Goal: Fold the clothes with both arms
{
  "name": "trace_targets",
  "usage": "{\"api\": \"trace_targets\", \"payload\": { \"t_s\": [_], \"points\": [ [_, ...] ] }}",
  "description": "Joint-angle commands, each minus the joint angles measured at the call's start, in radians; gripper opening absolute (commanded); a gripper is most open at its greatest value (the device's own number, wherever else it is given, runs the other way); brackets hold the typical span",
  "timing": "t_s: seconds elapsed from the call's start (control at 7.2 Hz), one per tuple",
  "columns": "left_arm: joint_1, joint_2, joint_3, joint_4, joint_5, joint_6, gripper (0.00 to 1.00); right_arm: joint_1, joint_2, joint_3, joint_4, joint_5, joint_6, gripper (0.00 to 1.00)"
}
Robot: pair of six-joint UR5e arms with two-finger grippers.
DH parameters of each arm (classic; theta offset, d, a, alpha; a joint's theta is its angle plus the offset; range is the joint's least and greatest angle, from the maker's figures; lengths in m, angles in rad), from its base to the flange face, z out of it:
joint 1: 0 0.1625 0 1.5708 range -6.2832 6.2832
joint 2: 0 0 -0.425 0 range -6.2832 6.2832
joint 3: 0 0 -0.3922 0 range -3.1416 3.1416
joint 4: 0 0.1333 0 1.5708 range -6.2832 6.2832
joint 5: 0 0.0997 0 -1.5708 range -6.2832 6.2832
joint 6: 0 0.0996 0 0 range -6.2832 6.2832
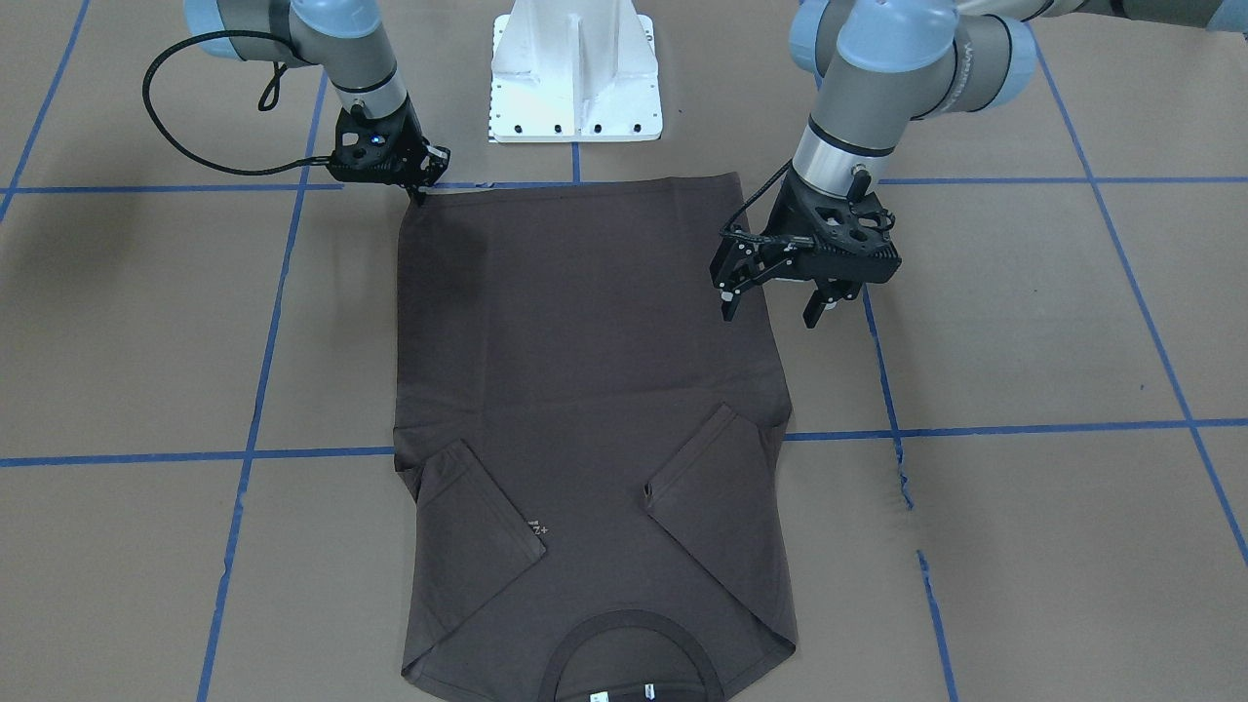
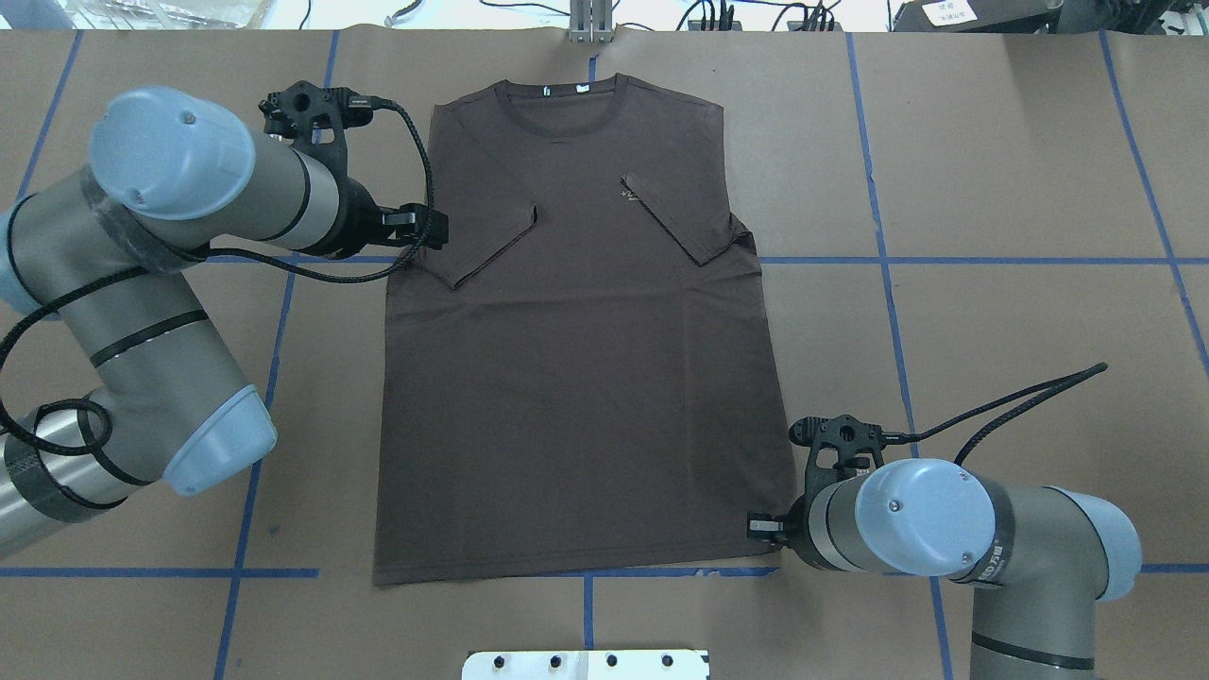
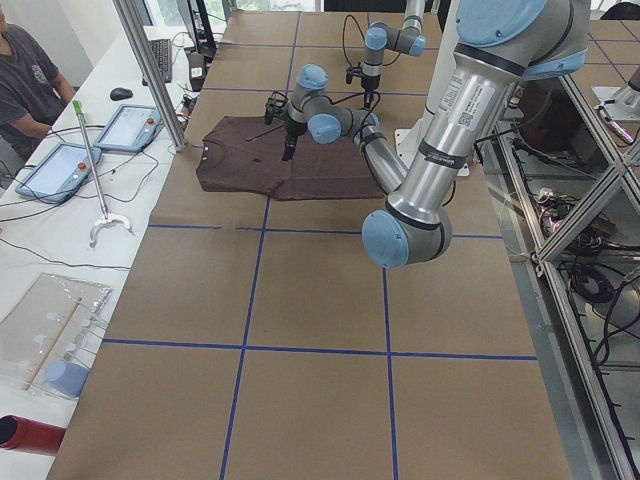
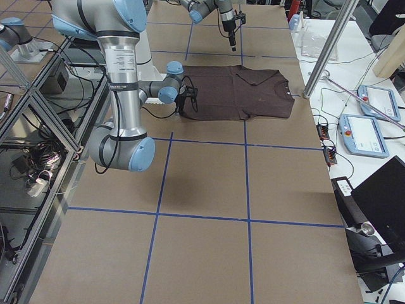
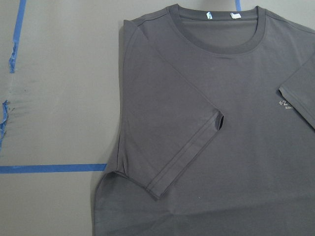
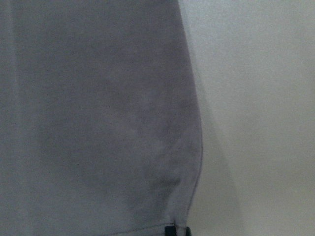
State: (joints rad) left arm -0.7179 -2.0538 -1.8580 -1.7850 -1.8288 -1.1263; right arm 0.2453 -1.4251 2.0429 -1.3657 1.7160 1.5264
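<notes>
The dark brown-grey T-shirt [image 1: 585, 370] lies flat, front up, on the brown paper table, both sleeves folded in over the chest. Its collar is far from the robot and its hem is near the base. It also shows in the overhead view [image 2: 576, 378] and the left wrist view [image 5: 221, 137]. My left gripper [image 1: 770, 314] is open and empty, raised over the shirt's side edge between hem and sleeve; overhead [image 2: 425, 229] it appears by the sleeve. My right gripper [image 1: 421, 198] is down at a hem corner [image 2: 760, 527], its tips [image 6: 178, 230] together on the fabric edge.
The white pedestal base [image 1: 575, 73] stands just behind the hem. Blue tape lines [image 1: 1024, 427] cross the table, with a torn strip [image 1: 902, 468] beside the shirt. A seated operator [image 3: 30, 70], tablets and a metal pole [image 3: 150, 70] are at the far edge.
</notes>
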Motion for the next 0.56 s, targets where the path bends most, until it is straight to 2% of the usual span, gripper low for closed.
{"api": "trace_targets", "payload": {
  "t_s": [0.0, 0.28, 0.42],
  "points": [
    [0.001, 0.009, 0.000, -0.002, -0.003, -0.018, 1.00, 0.018, 0.000, 0.035, -0.004, -0.003, 0.001, 0.00],
    [0.052, 0.024, -0.038, -0.005, -0.003, -0.235, 1.00, 0.044, -0.011, 0.072, -0.004, -0.001, 0.001, 0.00],
    [0.078, 0.027, -0.046, -0.004, 0.000, -0.260, 1.00, 0.045, -0.014, 0.074, -0.007, 0.002, 0.001, 0.00]
  ]
}}
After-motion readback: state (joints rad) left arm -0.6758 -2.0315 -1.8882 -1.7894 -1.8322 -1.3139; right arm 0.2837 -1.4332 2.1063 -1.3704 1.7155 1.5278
